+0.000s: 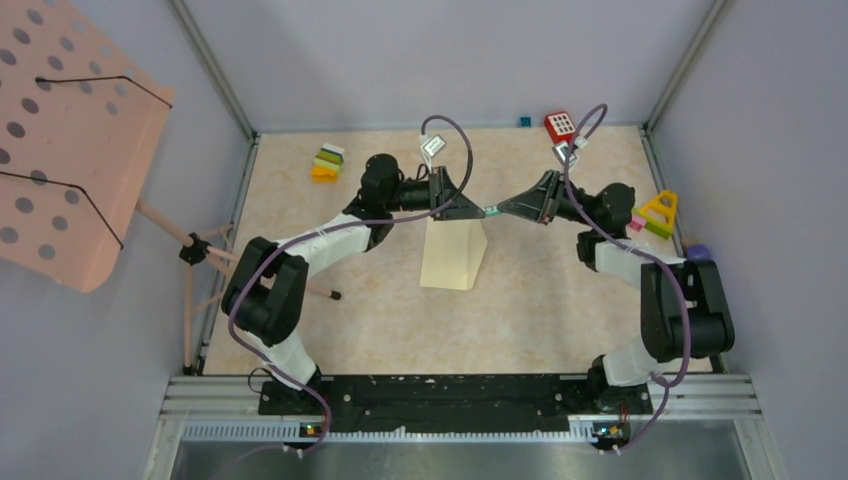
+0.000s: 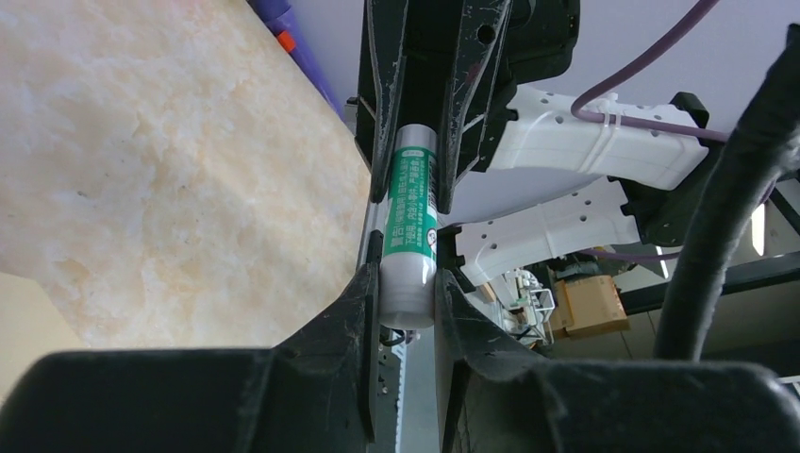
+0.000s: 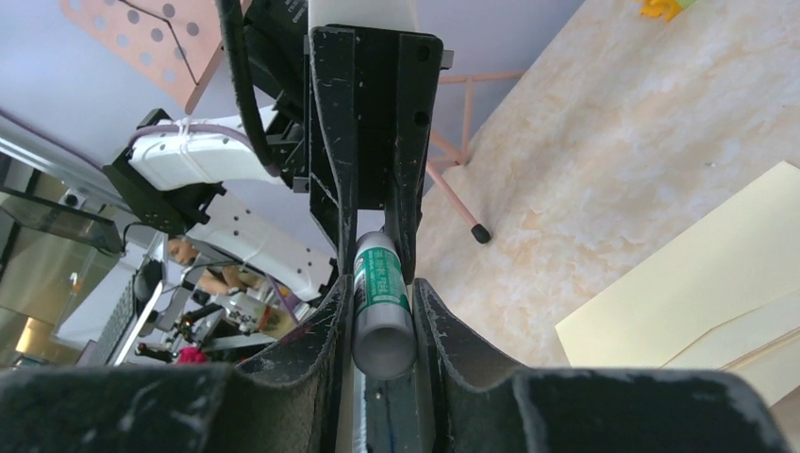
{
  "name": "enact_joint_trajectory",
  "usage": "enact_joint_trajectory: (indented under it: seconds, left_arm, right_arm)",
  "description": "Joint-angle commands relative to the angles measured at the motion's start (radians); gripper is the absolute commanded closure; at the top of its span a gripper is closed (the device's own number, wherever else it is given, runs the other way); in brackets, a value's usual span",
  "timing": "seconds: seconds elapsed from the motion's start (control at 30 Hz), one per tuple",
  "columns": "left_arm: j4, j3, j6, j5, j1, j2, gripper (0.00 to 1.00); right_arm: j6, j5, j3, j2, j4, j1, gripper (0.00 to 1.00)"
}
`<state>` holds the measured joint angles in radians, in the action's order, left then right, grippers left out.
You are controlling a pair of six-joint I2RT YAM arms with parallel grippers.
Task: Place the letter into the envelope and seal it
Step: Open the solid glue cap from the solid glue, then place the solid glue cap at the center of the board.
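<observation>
Pale yellow, the envelope [image 1: 455,258] lies flat near the middle of the marbled table [image 1: 560,310], its long side running near to far. In the top view a green and white glue stick [image 1: 492,211] is held level by the envelope's far right corner. The left gripper [image 1: 478,210] and right gripper [image 1: 505,209] face each other across it. Each has narrow fingers clamped on one end of the stick. Coloured blocks [image 1: 327,163] sit at the far left and others at the far right.
</observation>
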<state>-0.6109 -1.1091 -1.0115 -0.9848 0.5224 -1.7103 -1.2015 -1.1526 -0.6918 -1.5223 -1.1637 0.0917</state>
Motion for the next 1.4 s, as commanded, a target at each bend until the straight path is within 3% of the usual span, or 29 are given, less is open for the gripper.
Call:
enact_joint_trajectory:
  seconds: [0.0,0.07,0.13,0.37,0.47,0.53,0.73,0.9,0.97,1.17,1.37]
  left_arm:
    - [-0.163,0.006,-0.086,-0.122,-0.045,0.081,1.00]
    - [-0.099,0.002,-0.013,-0.129,-0.042,0.093,1.00]
    - [-0.030,-0.005,0.061,-0.133,-0.042,0.108,1.00]
    - [0.103,-0.039,0.178,-0.138,-0.044,0.120,1.00]
    - [0.106,-0.033,0.139,-0.107,-0.058,0.112,1.00]
    - [0.105,-0.036,0.155,-0.085,-0.066,0.112,1.00]
    - [0.664,-0.189,0.559,0.121,-0.109,0.101,1.00]
    - [1.040,-0.383,0.882,0.254,-0.149,0.007,1.00]
    - [1.169,-0.436,0.968,0.328,-0.160,-0.031,1.00]
    - [1.501,-0.512,1.204,0.529,-0.174,-0.131,1.00]
    - [1.587,-0.484,1.296,0.654,-0.215,-0.205,1.00]
  right_arm:
    - [-0.062,0.016,-0.010,-0.060,-0.122,-0.069,1.00]
    - [-0.235,-0.021,-0.031,-0.137,-0.263,-0.081,1.00]
    - [-0.324,-0.053,-0.058,-0.182,-0.279,-0.087,1.00]
    - [-0.349,-0.052,-0.054,-0.174,-0.300,-0.088,1.00]
    - [-0.273,-0.038,-0.036,-0.130,-0.298,-0.087,1.00]
    - [-0.198,-0.031,-0.035,-0.097,-0.207,-0.088,1.00]
    - [0.014,-0.020,-0.060,-0.040,0.058,-0.088,1.00]
    - [0.346,0.037,-0.128,0.039,0.496,-0.088,1.00]
    - [0.411,0.057,-0.139,0.066,0.580,-0.088,1.00]
    - [0.440,0.061,-0.147,0.100,0.606,-0.088,1.00]
    - [0.441,0.055,-0.147,0.108,0.608,-0.087,1.00]
